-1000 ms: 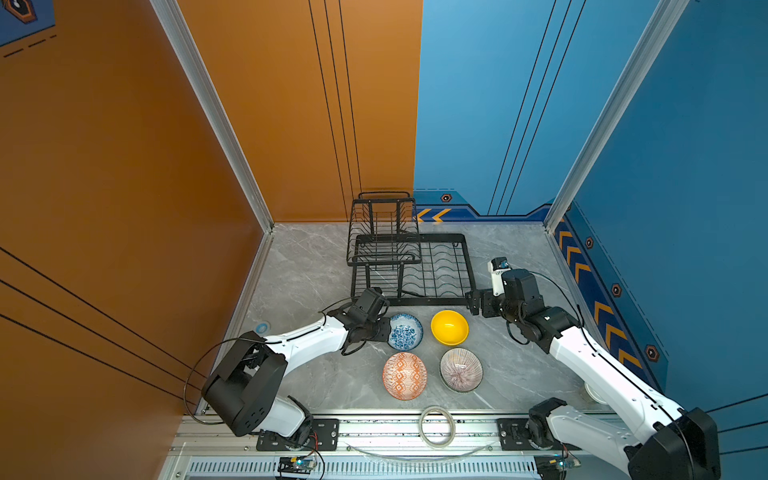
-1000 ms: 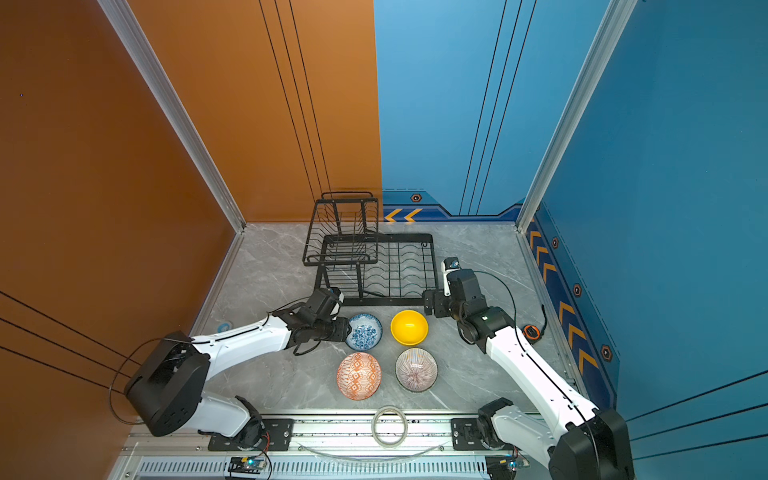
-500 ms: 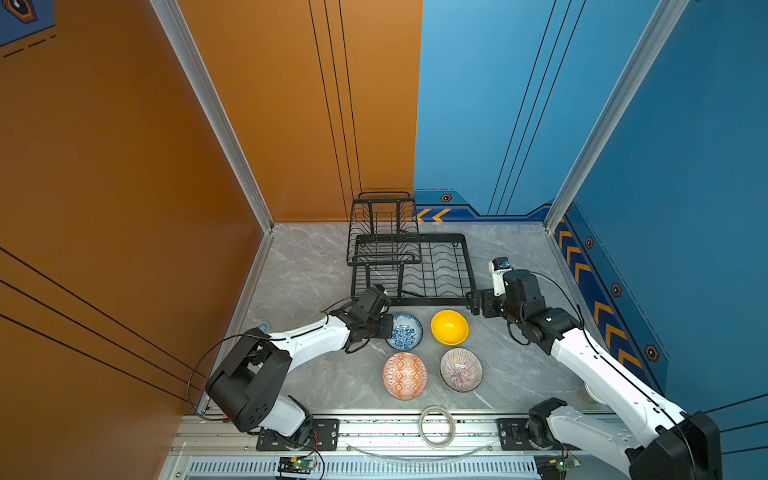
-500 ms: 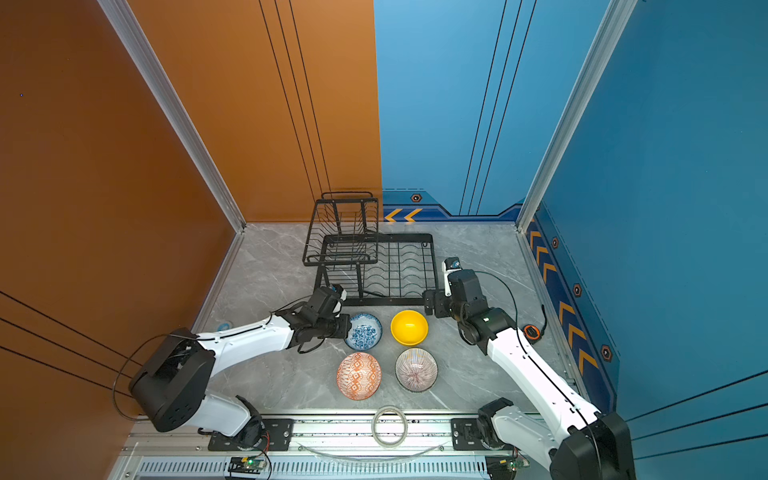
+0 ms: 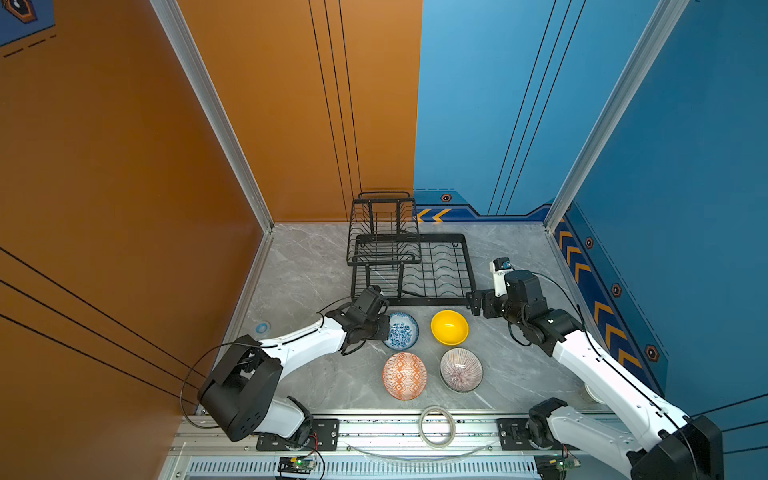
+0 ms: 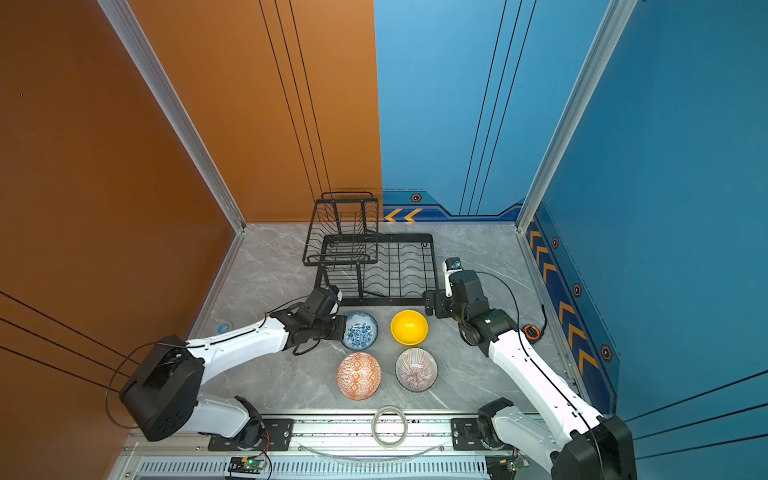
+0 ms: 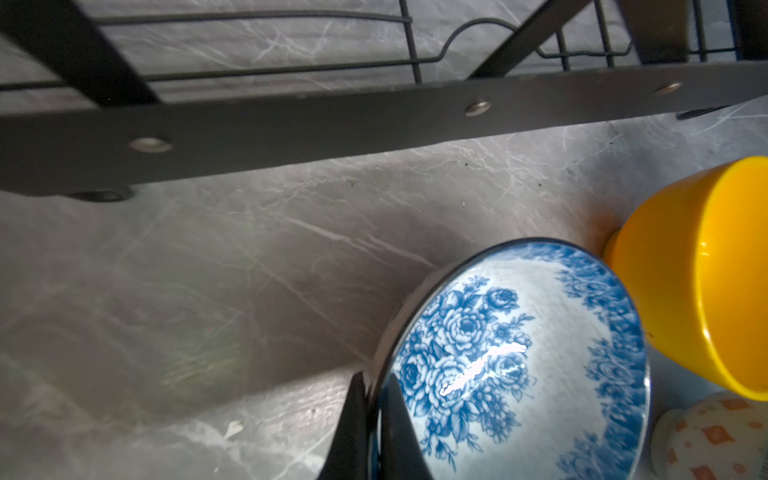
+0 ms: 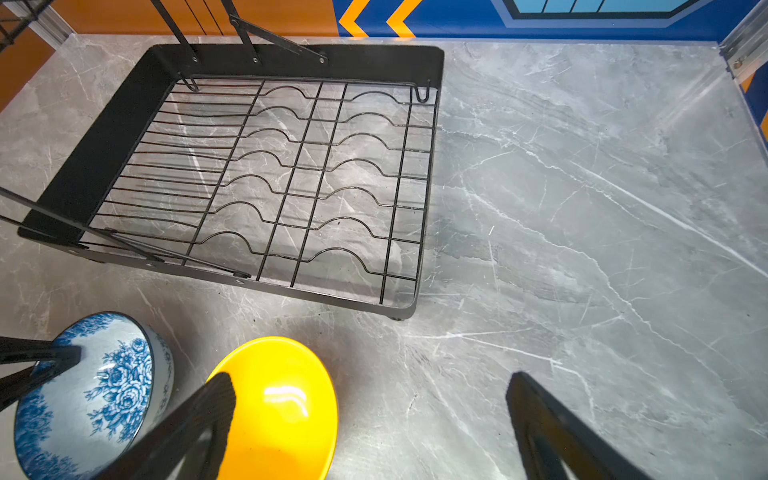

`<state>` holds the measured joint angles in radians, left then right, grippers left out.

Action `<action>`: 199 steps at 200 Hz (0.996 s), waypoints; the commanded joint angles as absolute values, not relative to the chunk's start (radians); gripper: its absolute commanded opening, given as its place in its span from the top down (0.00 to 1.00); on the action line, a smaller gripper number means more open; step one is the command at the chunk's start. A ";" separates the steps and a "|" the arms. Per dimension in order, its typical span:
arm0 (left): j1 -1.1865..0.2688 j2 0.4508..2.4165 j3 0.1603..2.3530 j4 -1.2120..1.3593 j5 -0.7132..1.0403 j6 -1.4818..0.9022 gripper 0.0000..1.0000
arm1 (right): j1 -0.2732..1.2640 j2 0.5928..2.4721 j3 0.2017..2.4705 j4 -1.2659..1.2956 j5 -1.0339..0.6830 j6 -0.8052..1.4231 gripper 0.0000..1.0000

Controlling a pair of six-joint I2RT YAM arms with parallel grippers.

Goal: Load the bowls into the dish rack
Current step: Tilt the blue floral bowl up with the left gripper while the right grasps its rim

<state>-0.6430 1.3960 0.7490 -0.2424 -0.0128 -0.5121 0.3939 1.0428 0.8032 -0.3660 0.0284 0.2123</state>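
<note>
Clearest in the left wrist view: the left claw (image 7: 370,388) pinches the blue floral bowl (image 7: 519,353) by its rim, at the tabletop's (image 5: 316,257) middle, in front of the dish rack (image 5: 415,300). Rightward sits the yellow bowl (image 5: 449,327), then the right claw (image 8: 370,380), spread wide and empty.

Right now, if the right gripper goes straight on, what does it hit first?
Likely the bare tabletop beside the yellow bowl: the right gripper is open and angled down, one finger over the bowl's rim. Depth is unclear; that finger may clip it first.
</note>
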 commanded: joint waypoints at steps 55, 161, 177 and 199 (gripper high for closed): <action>-0.709 1.134 0.783 -0.291 -0.194 -0.350 1.00 | 0.513 1.017 0.909 -0.463 -0.099 0.179 0.00; -0.874 1.141 0.931 -0.250 -0.304 -0.301 1.00 | 0.757 1.098 1.050 -0.489 -0.087 0.220 0.13; -0.880 1.138 0.941 -0.232 -0.318 -0.301 1.00 | 0.760 1.113 1.052 -0.488 -0.087 0.240 0.19; -0.884 1.135 0.947 -0.205 -0.327 -0.302 1.00 | 0.761 1.131 1.052 -0.488 -0.079 0.263 0.23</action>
